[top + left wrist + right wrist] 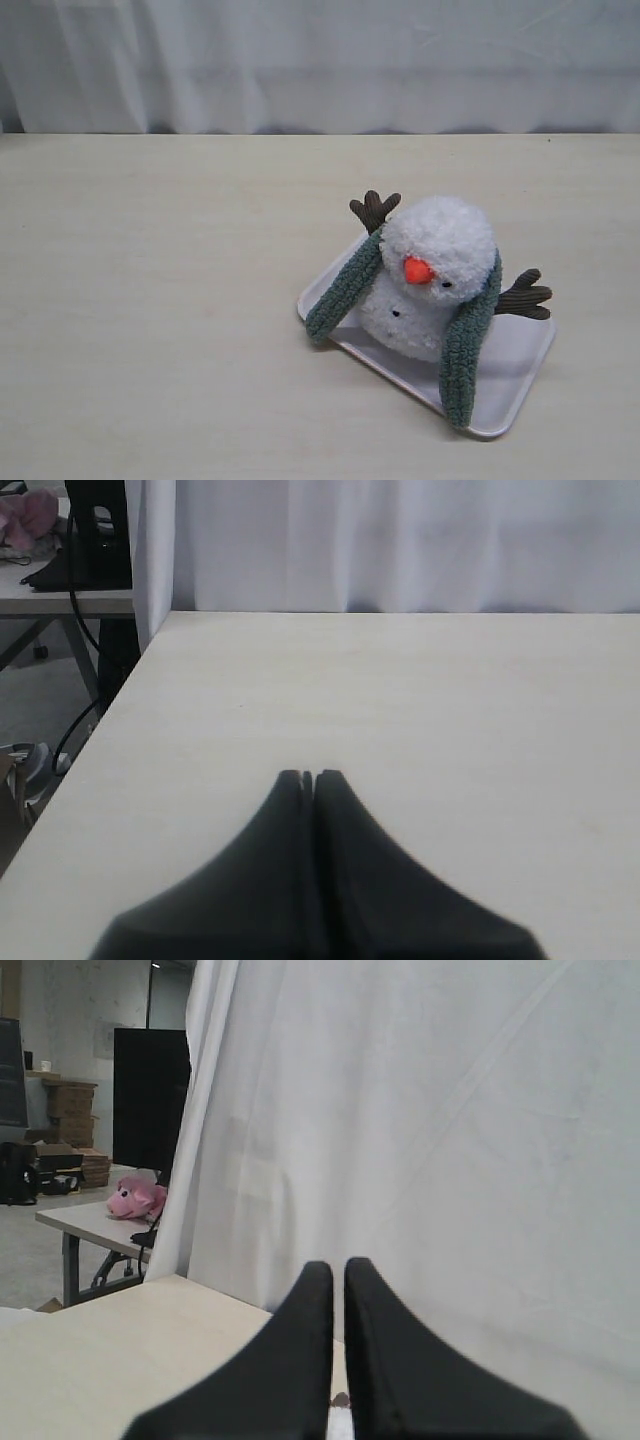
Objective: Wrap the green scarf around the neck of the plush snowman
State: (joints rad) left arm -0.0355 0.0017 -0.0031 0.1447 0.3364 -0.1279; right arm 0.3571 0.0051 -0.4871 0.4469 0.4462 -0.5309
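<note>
On the right half of the table [150,300], exterior view, I've got the plush snowman [432,275] sitting on a white rectangular tray [515,365], leaning a bit, orange nose pointing toward the camera. Green scarf [468,345] is draped over it behind the head, around the neck crease: one end hangs down the snowman's side on the left of the view, tip past the tray edge at the tabletop; the other end hangs down the other side and lies on the tray near its front corner. Ends aren't crossed or tied. Brown twig arms stick out either side.

Neither arm shows in the exterior view. Left gripper [307,776]: jaws pressed together, nothing between them, bare table beneath. Right gripper [338,1270]: jaws together with a hairline gap, nothing held, facing the white curtain [450,1140].
</note>
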